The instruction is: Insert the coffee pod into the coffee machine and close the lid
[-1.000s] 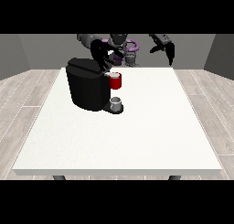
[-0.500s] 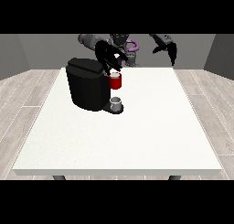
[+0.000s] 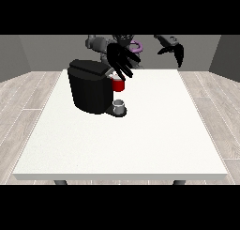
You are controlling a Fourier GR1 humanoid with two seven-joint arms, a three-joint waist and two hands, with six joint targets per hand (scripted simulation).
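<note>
White table (image 3: 140,140) bears unlabelled black coffee machine (image 3: 89,88).

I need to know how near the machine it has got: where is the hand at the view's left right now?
In the front view, the hand at the view's left hovers over the coffee machine, just above a red thing at the machine.

Bare test room, lab-like rather than a home: plain grey walls (image 3: 42,50) behind the table, pale wood-plank floor (image 3: 28,97) around it. Large white table (image 3: 140,140) fills the middle. Largest kitchen item: black coffee machine (image 3: 89,86) on the table's far left part.
</note>
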